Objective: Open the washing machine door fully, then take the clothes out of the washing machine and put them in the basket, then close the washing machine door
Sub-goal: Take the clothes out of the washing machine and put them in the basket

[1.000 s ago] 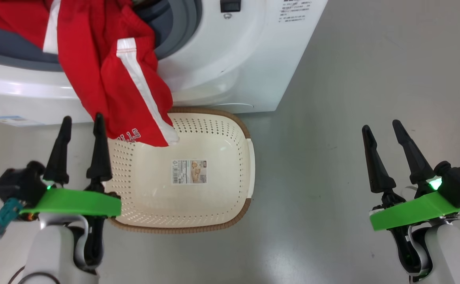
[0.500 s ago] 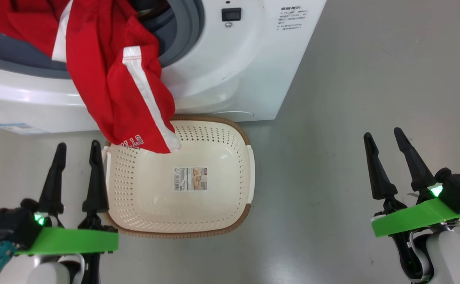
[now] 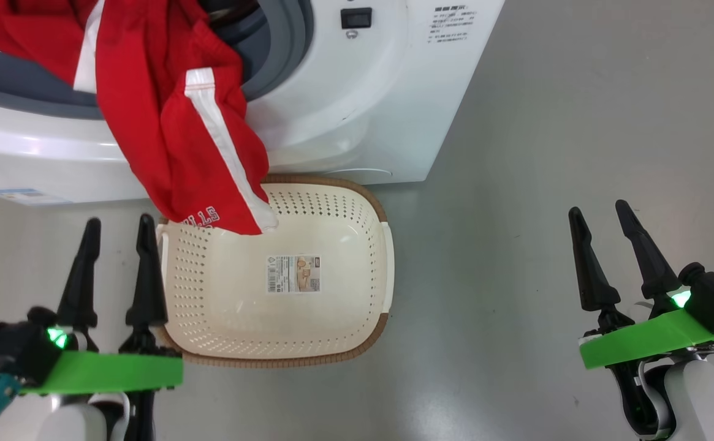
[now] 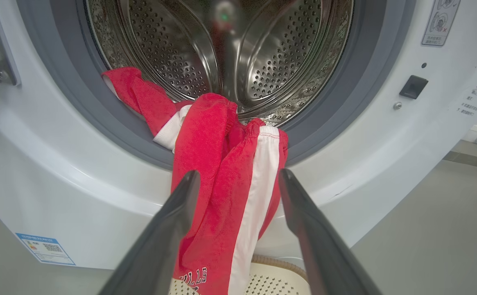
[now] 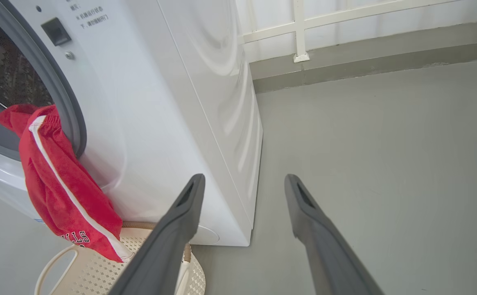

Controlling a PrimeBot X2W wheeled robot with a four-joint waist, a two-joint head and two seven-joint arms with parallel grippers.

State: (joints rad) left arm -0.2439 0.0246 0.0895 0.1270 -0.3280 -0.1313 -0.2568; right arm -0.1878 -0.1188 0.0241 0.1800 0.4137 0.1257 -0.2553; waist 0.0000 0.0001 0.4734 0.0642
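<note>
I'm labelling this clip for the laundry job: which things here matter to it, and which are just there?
For the job: clothes, washing machine, basket, left gripper, right gripper.

Just there: white railing, grey floor, sticker in the basket.

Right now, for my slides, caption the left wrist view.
Open left gripper faces clothes hanging from the washing machine.
</note>
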